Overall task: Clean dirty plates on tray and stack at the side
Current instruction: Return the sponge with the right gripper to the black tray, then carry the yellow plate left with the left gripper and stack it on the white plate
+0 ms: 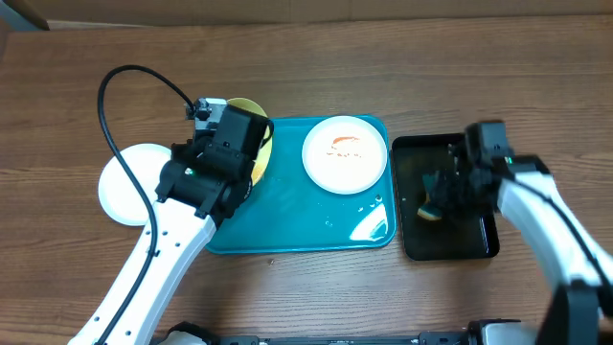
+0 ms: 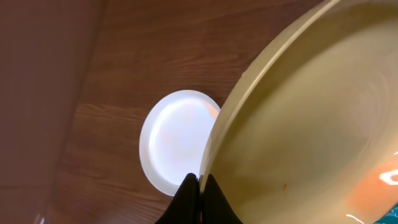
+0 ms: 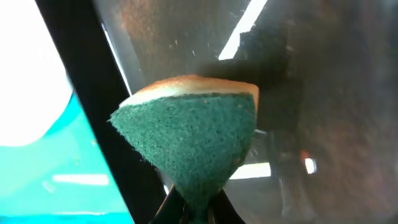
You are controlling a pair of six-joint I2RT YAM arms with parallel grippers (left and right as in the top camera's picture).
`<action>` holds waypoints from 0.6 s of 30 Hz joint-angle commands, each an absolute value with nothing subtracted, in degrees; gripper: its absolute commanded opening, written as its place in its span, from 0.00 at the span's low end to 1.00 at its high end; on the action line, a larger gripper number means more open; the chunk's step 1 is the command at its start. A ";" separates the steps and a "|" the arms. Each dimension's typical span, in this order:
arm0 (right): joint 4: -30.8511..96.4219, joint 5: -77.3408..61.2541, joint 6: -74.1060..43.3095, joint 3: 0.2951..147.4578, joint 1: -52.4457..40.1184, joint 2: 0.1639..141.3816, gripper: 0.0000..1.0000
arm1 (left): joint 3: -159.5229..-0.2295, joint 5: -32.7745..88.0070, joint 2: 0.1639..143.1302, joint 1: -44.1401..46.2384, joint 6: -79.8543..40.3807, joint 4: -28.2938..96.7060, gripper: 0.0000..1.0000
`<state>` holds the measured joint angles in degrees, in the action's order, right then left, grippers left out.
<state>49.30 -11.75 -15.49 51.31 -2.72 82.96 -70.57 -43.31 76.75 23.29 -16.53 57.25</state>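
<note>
Three plates are in play: one white plate (image 1: 127,184) lies on the wooden surface (image 1: 402,57) just left of the teal tray (image 1: 287,220), a second white plate (image 1: 345,153) with orange-red smears sits flat in the tray's right half, and the pale yellow-green plate (image 2: 298,124) is held tilted over the tray's left end. The left fingers (image 2: 198,193) are pressed tight on that plate's rim, with the bare white plate showing below and beyond it in the left wrist view. The right fingers (image 3: 194,219) pinch a sponge (image 3: 186,137), green scouring face toward the camera, over the small black tray (image 1: 450,244) beside the teal one.

The step looks like carrying the yellow-green plate to the side stack. To do it well, hold the rim grip firm, since a thin edge hold lets a plate swing. Bring the plate level, centre it over the white plate on the surface, and lower it until rim meets rim before spreading the fingers. An orange tint near the plate's low edge could be leftover sauce or a reflection; I cannot tell which, and it merits a check before stacking.

No brand, label or writing can be read on anything in view
</note>
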 commanded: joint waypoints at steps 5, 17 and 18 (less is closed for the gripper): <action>49.08 -6.81 -16.03 46.87 -2.50 64.51 0.04 | -71.85 -47.00 75.53 23.70 -16.78 56.93 0.04; 50.46 -6.46 -16.05 46.87 -2.50 64.34 0.04 | -71.85 -61.73 75.53 24.16 -16.71 55.77 0.04; 50.46 -6.46 -16.05 46.87 -2.50 64.55 0.04 | -71.85 -62.87 75.53 24.49 -16.69 55.37 0.04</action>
<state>50.65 -7.05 -15.86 47.18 -2.70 64.18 -70.57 -53.89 76.75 23.44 -16.51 56.27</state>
